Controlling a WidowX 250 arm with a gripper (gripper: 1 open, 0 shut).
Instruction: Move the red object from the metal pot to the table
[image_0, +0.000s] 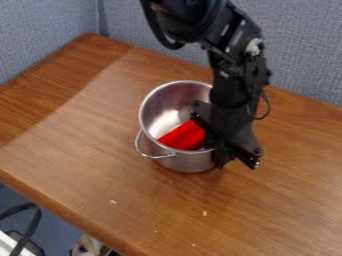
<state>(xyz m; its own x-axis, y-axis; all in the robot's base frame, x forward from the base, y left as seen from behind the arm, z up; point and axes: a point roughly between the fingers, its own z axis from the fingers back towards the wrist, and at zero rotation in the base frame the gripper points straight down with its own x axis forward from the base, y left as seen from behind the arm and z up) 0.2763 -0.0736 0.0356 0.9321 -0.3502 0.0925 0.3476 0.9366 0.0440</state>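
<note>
The metal pot (163, 108) stands on the brown wooden table (80, 110), right of its middle. The red object (179, 133) lies tilted inside the pot, near the front wall. My gripper (218, 142) reaches down from above into the right side of the pot. Its jaws are shut at the block's right end. The black fingers (243, 155) overlap the pot's right front rim, and the contact itself is partly hidden by them.
The pot's thin wire handle (158, 157) hangs at its front left. The table's rounded front edge (94, 215) runs diagonally below, with dark cables beyond it. A blue-grey fabric wall (54, 25) stands behind the table.
</note>
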